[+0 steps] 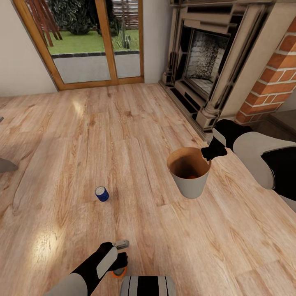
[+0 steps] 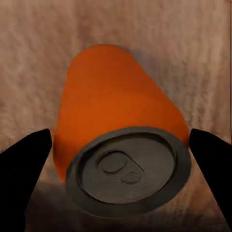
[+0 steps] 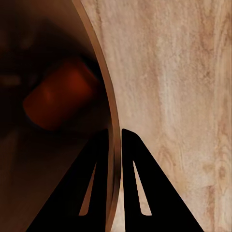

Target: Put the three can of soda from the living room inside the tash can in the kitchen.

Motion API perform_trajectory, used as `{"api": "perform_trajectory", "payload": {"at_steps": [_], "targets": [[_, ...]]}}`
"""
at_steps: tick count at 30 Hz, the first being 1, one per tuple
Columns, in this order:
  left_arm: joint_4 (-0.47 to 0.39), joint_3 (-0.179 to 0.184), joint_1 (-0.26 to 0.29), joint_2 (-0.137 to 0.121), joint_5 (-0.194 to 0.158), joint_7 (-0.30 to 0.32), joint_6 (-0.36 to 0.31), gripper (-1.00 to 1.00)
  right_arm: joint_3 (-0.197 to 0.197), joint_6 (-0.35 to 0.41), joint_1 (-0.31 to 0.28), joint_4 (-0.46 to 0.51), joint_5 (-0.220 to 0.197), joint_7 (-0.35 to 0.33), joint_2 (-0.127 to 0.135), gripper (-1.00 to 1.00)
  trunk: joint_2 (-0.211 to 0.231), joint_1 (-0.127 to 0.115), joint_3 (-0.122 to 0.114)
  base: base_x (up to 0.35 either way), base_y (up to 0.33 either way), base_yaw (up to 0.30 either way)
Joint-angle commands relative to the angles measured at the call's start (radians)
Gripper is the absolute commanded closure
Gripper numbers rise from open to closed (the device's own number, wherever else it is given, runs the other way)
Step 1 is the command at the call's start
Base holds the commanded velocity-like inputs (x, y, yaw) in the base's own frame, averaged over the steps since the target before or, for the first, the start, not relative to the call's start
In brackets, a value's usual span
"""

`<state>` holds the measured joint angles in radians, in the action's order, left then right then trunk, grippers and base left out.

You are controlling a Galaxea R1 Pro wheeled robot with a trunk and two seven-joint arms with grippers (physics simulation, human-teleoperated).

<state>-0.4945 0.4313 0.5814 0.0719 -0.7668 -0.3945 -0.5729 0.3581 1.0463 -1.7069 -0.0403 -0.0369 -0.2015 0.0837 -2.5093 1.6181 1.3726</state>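
While our right gripper [image 3: 114,140] pinches the trash can's rim [image 3: 99,72], we have the left gripper [image 2: 121,145] closed around the orange can [image 2: 113,96].

Blue can [image 1: 102,193]: dark blue, grey top, upright on the wood floor, well apart from the bin.
Orange can [image 2: 116,130]: grey top with pull tab, on the floor.
Second orange can [image 3: 60,94]: lying on its side inside the bin.
Bin [image 1: 190,184]: round, tapered, grey-tan outside, brown inside, upright near the fireplace.
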Motion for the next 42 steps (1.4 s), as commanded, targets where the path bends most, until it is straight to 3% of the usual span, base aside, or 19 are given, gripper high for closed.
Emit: {"api": "perform_trajectory", "payload": {"at_steps": [1, 22, 42], "targets": [[-0.001, 0.0, 0.0, -0.001, 0.002, -0.002, -0.001, 1.0, -0.008, 0.001, 0.0, 0.0, -0.012, -0.006, 0.0, 1.0, 0.0, 0.0, 0.0, 0.0, 0.0, 0.0], [-0.001, -0.003, 0.0, 0.001, 0.0, -0.006, 0.001, 1.0, -0.008, 0.001, 0.0, -0.001, -0.012, -0.006, 0.001, 1.0, 0.0, 0.0, 0.0, 0.0, 0.0, 0.0], [-0.005, 0.006, 0.0, -0.001, 0.007, 0.005, -0.001, 1.0, -0.005, 0.001, 0.0, -0.001, -0.011, -0.006, 0.0, 1.0, 0.005, -0.009, -0.077, 0.0, 0.0, 0.0]]}}
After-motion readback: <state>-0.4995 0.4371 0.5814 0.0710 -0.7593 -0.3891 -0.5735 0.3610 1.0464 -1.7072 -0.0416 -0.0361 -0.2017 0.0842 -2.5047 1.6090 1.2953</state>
